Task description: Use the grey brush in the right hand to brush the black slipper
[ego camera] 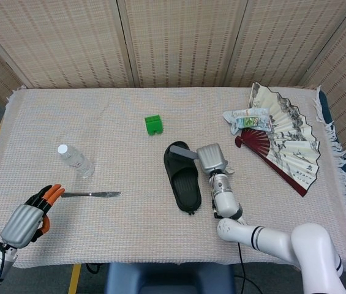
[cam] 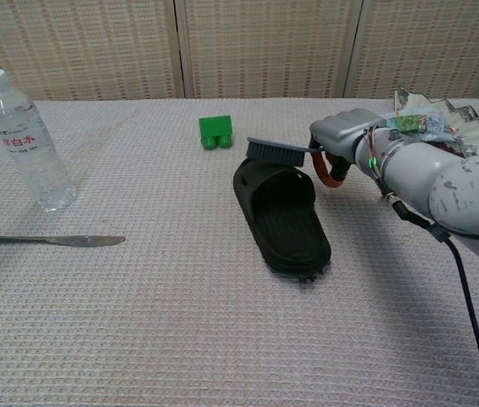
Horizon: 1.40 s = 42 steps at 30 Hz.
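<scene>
Right hand grasps the grey brush over the black slipper mid-table. Green block lies just beyond; bottle and knife near the left edge. Left hand rests loosely curled, holding nothing.

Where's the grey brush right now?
The right hand holds the grey brush over the far strap end of the black slipper, right of centre in both views, with the green block just beyond on the left.
</scene>
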Motion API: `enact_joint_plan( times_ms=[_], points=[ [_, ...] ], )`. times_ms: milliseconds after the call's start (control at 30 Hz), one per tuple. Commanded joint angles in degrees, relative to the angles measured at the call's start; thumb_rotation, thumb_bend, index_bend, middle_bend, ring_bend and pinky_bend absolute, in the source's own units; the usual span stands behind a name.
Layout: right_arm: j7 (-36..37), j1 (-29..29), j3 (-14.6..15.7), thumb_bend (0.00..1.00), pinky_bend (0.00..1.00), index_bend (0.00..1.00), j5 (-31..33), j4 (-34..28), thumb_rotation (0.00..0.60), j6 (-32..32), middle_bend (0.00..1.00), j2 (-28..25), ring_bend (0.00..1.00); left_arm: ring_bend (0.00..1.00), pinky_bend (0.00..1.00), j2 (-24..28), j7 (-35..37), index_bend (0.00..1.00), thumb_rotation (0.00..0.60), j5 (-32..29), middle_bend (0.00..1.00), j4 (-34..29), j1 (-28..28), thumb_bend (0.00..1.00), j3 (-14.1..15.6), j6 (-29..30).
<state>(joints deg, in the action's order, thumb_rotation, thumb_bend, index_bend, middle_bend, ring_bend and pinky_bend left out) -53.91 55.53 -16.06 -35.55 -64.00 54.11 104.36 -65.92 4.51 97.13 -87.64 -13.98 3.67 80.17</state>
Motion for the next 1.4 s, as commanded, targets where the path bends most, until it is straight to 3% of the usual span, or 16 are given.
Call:
enact_joint_plan(
  times_ms=[33,400,833,1167,1400],
  points=[
    [-0.02,-1.11,0.99,0.55,1.00,0.88,-0.04,-2.04,0.600,0.98,0.77,-1.87,0.81,0.01,0.22,-0.14,-0.46,0.00,0.600,0.36,0.00,-0.15,0.11,1.00,0.17,0.24],
    [2.34,-4.93,4.14,0.55,1.00,0.88,-1.46,-8.07,0.600,2.37,0.77,-8.57,0.81,0.01,0.22,-0.43,-1.37,0.00,0.600,0.67,0.00,-0.43,-0.03,1.00,0.37,-0.11],
    [0.23,0.28,1.94,0.55,1.00,0.88,1.58,-3.74,0.600,0.61,0.77,-2.83,0.81,0.01,0.22,-0.14,-0.41,0.00,0.600,0.06,0.00,0.05,0.22,1.00,-0.09,0.68],
    [0.08,0.20,3.07,0.55,1.00,0.88,1.49,-3.10,0.600,0.96,0.77,-2.34,0.81,0.01,0.22,-0.11,-0.47,0.00,0.600,0.20,0.00,0.07,0.43,1.00,0.00,1.03],
    [3.00,-4.43,6.66,0.55,1.00,0.88,-2.65,-9.32,0.600,3.81,0.77,-8.56,0.81,0.01,0.22,-0.45,-1.69,0.00,0.600,0.61,0.00,-0.22,0.53,1.00,0.28,0.92]
  ],
)
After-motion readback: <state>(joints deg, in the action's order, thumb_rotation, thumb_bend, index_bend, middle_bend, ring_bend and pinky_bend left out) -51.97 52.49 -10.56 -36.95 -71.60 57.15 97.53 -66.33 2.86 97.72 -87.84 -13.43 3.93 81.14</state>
